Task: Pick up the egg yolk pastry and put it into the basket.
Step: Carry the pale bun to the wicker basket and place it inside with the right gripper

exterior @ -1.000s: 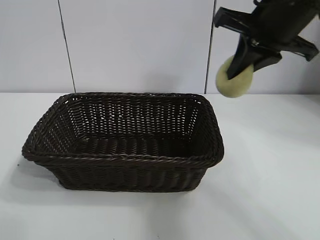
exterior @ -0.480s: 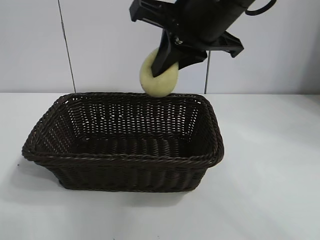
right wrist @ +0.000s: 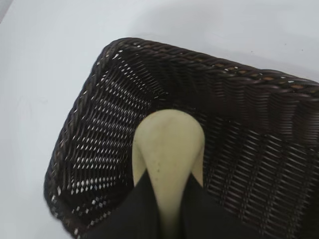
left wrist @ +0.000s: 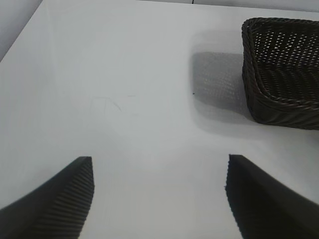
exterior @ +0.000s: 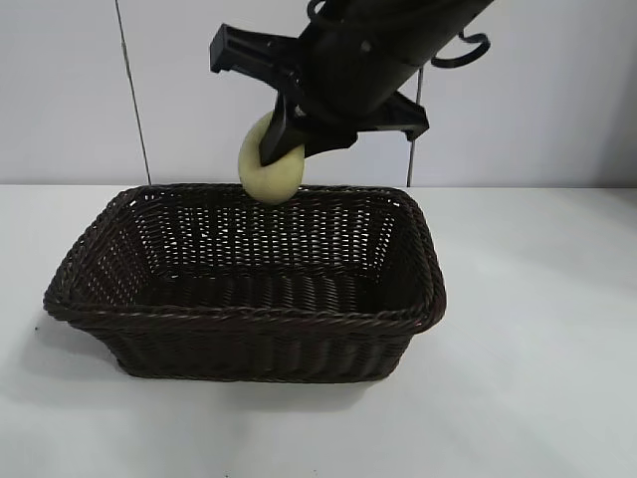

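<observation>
**Wicker rim just under the pastry**

Your right pincer (exterior: 282, 149) grips the egg yolk pastry (exterior: 267, 171) edge-on above the basket (exterior: 249, 317), over its far rim. Your left pincer (left wrist: 158, 199) hangs released over bare table (left wrist: 124, 99), well apart from the basket.

— Any writing, label or number to read anywhere?
— None. The dark brown woven wicker basket (exterior: 249, 299) carries no tag, and the white tabletop (exterior: 537, 378) bears no print or sign.
</observation>
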Robot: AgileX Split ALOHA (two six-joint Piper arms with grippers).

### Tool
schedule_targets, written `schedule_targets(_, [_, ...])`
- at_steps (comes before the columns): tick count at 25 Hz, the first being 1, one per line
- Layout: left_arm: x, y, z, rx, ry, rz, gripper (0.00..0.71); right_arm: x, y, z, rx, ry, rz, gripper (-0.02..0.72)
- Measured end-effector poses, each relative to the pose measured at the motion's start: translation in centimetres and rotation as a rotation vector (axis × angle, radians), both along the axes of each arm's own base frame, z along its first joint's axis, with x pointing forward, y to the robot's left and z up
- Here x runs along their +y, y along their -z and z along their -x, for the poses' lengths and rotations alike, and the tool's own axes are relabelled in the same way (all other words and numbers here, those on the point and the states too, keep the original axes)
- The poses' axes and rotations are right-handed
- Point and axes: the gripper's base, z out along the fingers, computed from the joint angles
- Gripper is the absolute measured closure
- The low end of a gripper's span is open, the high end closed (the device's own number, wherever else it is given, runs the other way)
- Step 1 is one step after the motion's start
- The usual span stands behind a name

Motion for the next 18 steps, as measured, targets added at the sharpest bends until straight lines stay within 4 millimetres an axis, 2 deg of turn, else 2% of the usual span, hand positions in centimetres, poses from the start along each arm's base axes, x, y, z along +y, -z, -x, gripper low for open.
schedule_targets(7, [0.0, 0.0, 0.0, 0.0, 0.0, 0.0, 0.171, 0.8, 5.1, -1.2, 0.097, 0.034, 0.032, 0.669])
schedule_targets(12, [0.0, 0.0, 0.0, 0.0, 0.0, 0.0, 0.171, 0.9, 7.1, -1.4, 0.134, 0.036, 0.058, 0.664])
schedule_targets(15, [0.0, 0.0, 0.0, 0.0, 0.0, 0.0, 0.171, 0.9, 7.2, -1.4, 0.137, 0.038, 0.057, 0.59])
schedule_targets(18, [0.0, 0.0, 0.0, 0.0, 0.0, 0.0, 0.171, 0.9, 7.2, -1.4, 0.143, 0.035, 0.059, 0.429])
